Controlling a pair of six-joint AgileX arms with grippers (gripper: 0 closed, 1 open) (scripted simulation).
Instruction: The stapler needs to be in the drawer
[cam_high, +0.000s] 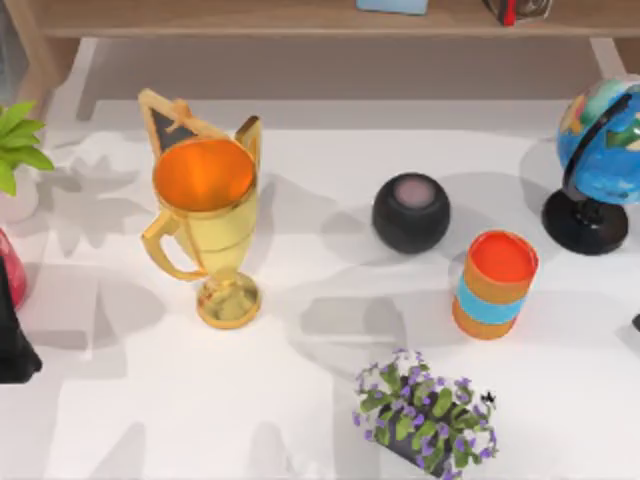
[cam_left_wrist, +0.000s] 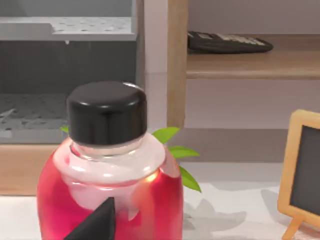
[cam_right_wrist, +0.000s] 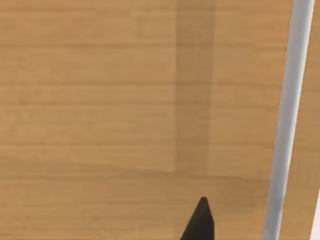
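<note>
Nearest on the bench (cam_high: 150, 420) stood a pot of purple flowers (cam_high: 425, 425). Beyond it were a gold trophy (cam_high: 205, 230) and an orange can with a blue band (cam_high: 495, 285), well apart. A black round speaker (cam_high: 411, 212) sat just behind the can, and a globe (cam_high: 600, 150) stood at the right edge. At the left edge, the left gripper (cam_left_wrist: 95, 225) hung close before a red bottle with a black cap (cam_left_wrist: 107, 165). Whether it was released or clenched could not be told. The right gripper (cam_right_wrist: 200, 222) faced a wooden panel (cam_right_wrist: 100, 100), its state likewise unclear. Farthest back ran a wooden shelf (cam_high: 300, 15).
</note>
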